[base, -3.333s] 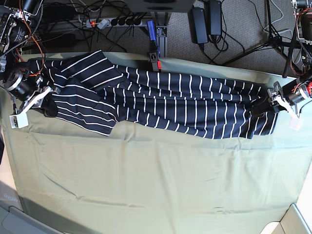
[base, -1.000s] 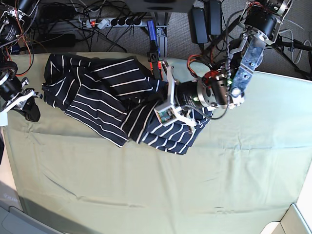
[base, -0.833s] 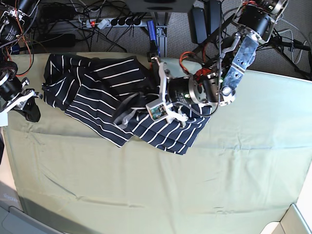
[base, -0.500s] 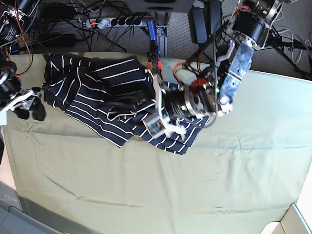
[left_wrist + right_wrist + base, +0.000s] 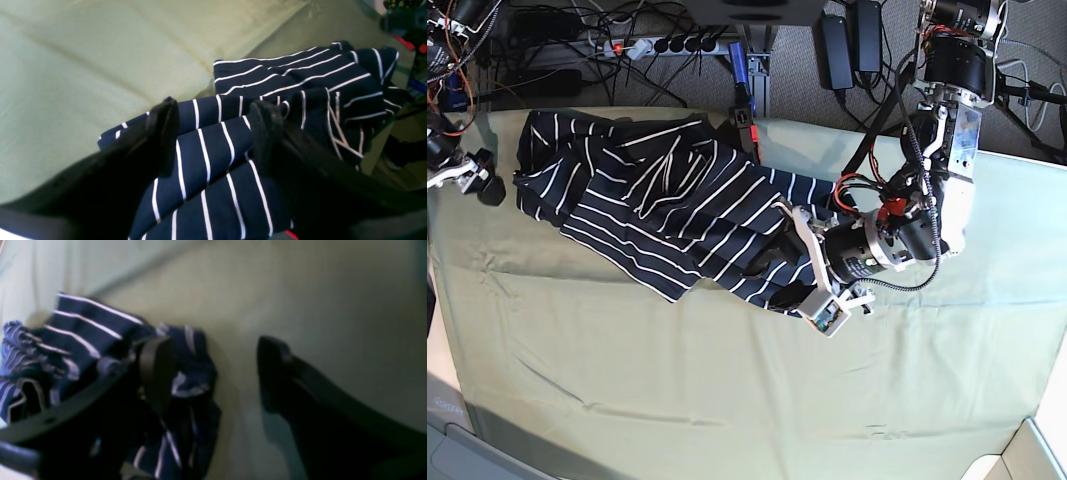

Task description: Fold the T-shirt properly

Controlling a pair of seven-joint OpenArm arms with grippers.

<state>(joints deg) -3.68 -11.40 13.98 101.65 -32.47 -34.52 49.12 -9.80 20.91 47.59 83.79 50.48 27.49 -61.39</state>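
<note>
Covering olive cloth (image 5: 727, 400), the striped T-shirt (image 5: 727, 210) lies beneath the left hand's (image 5: 769, 282) parted fingers.

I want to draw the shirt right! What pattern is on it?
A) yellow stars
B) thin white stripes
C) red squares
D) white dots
B, because thin white lines run across the dark navy T-shirt between the left gripper's open fingers.

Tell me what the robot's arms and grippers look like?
The left arm is silver and black, with red and black cables looping around it. The left gripper has two dark, chunky fingers. The right arm, partly out of view, is also silver and black, with red wire. The right gripper has dark, blunt fingers too.
</note>
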